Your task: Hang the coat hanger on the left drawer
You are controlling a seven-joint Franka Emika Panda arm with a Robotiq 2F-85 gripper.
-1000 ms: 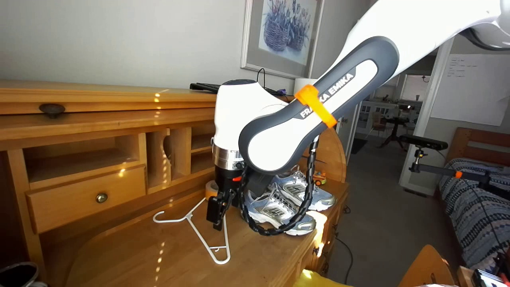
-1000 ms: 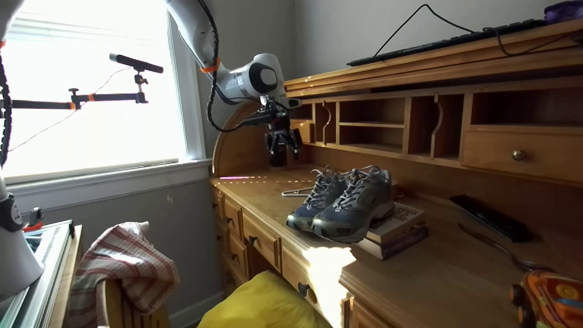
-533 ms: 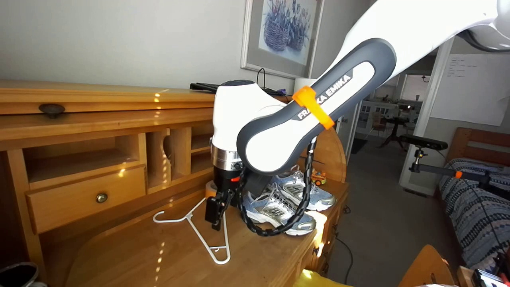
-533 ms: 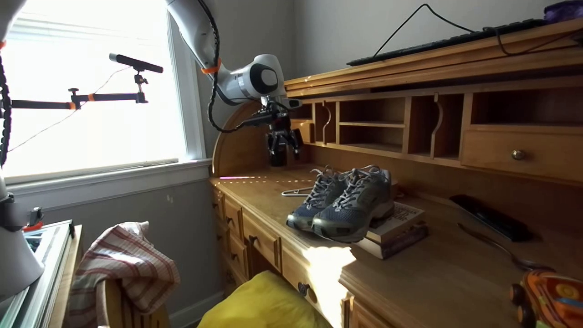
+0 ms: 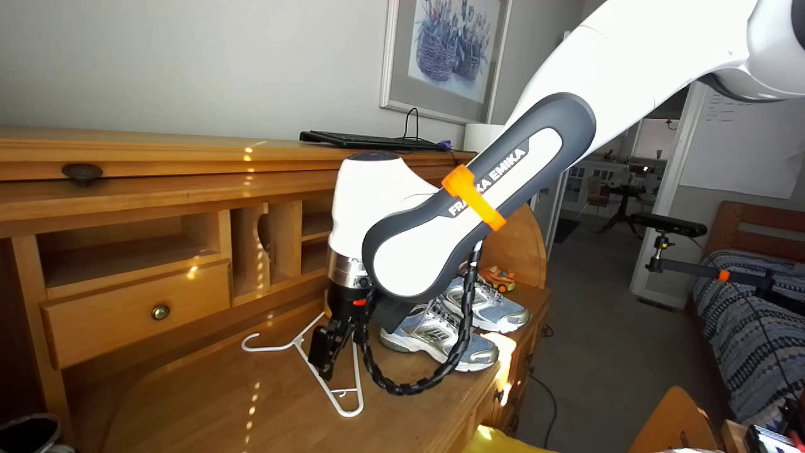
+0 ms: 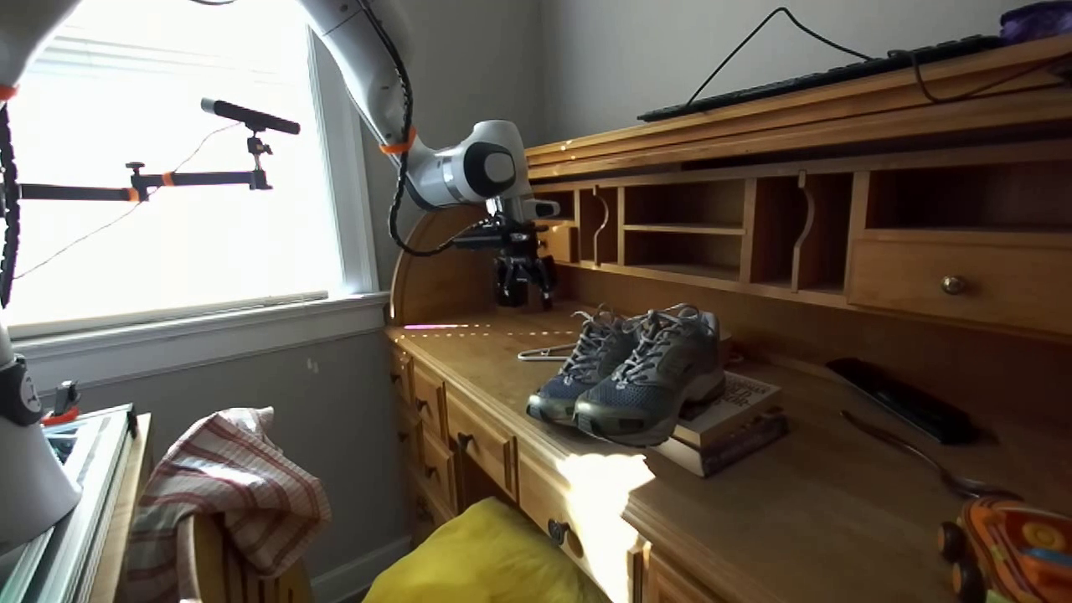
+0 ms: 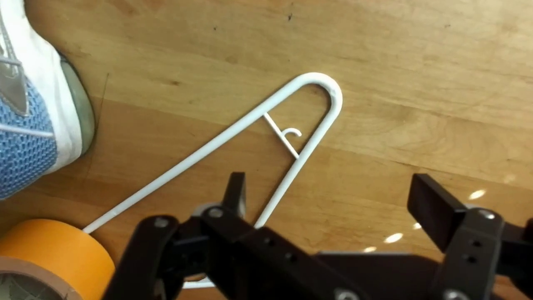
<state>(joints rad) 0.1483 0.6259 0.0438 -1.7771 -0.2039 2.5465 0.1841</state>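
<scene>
1. Gripper (image 7: 329, 193): fingers (image 7: 433, 207) spread wide, as the wrist view shows. It hangs above the desktop (image 5: 207, 402), pointing downward at a slight tilt.
2. Coat hanger (image 7: 214, 143): white, lying flat on the desktop beneath the gripper. In the wrist view a rounded corner with a small crossbar and inner hooklet is in plain sight. One side of the hanger runs under the gap between the fingers, nearer one finger than the other.
3. Left drawer (image 5: 107, 327): honey-coloured wooden front with one round knob (image 5: 160, 312) at its centre. Whether it is pushed fully home cannot be determined.
4. Hanger hook (image 5: 267, 348): on the desktop in an exterior view, below the level of the drawer and apart from it.
5. Tape roll (image 7: 62, 246): orange outside; the hanger's long bar meets its outline in the wrist view. Contact between the two cannot be confirmed.
6. Running shoes (image 6: 653, 377): one pair, side by side near the desktop's front edge in both exterior views. Two stacked books (image 6: 737, 419) sit at the heels; whether a heel bears on them is unclear.
7. Toy vehicle (image 6: 1030, 544): orange, on the desktop, seen in both exterior views.
8. Keyboard (image 5: 371, 139): black, on the desk's upper ledge (image 5: 157, 141).
9. Yellow padded item (image 6: 486, 557): below the desktop's front edge.
</scene>
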